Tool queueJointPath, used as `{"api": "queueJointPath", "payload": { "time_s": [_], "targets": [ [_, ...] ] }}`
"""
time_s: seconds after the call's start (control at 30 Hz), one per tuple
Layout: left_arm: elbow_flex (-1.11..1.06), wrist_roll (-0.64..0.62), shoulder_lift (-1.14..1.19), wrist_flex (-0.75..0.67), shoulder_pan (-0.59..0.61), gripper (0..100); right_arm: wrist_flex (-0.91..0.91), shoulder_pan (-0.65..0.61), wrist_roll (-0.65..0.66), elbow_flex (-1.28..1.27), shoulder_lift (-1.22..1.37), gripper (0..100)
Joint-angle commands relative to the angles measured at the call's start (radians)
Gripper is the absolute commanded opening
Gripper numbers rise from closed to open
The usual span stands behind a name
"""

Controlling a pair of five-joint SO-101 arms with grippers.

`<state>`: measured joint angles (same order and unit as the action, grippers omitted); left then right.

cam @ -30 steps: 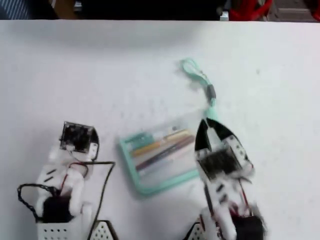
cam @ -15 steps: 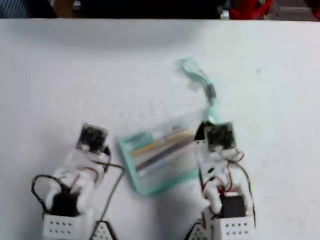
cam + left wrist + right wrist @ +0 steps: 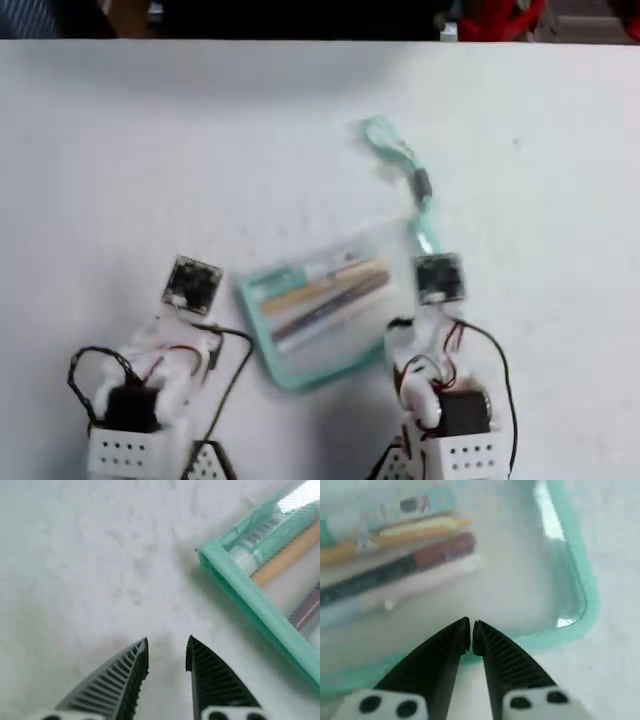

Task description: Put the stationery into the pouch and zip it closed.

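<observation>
While both arms sit low near their bases at the near edge of the white table point(image 3: 150, 140), the pouch point(image 3: 255, 325) lies flat between them. It is turned at a slant, so that its far right corner points away across the table. It is a clear pouch with a mint-green border, and the stationery point(image 3: 325, 290) is inside it: a yellow pencil, a dark red pen and a pale one, lying side by side along its length.

The left arm point(image 3: 150, 370) stands just beside the pouch's left end. The right arm point(image 3: 435, 370) stands at its right end, with the wrist over the near right corner.

From its own wrist view, the left claw point(image 3: 166, 642) hangs over bare table with its fingers parted and nothing between them. The pouch's green corner point(image 3: 250, 597) is near it but apart. The right claw point(image 3: 471, 627) has its tips drawn almost together and holds nothing. It is poised over the clear face just inside the green rim point(image 3: 580, 580) — whether it touches the plastic, I cannot tell.

A mint-green wrist strap point(image 3: 395, 155) trails from the pouch's far right corner across the table, with a small dark clasp point(image 3: 422, 183) partway along it.
</observation>
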<state>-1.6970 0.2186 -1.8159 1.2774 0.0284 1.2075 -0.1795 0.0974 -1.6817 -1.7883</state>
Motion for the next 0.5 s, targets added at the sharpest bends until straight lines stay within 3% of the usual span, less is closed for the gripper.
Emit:
{"api": "queueJointPath", "payload": {
  "time_s": [0.0, 0.2, 0.47],
  "targets": [
    [0.003, -0.011, -0.007, 0.006, -0.008, 14, 0.058, -0.085, 0.244, -0.008, -0.002, 1.8],
    [0.003, -0.011, -0.007, 0.006, -0.008, 14, 0.059, -0.102, 0.247, -0.008, -0.008, 1.8],
    [0.003, -0.011, -0.007, 0.006, -0.008, 14, 0.059, -0.033, 0.247, -0.008, -0.008, 1.8]
  ]
}}
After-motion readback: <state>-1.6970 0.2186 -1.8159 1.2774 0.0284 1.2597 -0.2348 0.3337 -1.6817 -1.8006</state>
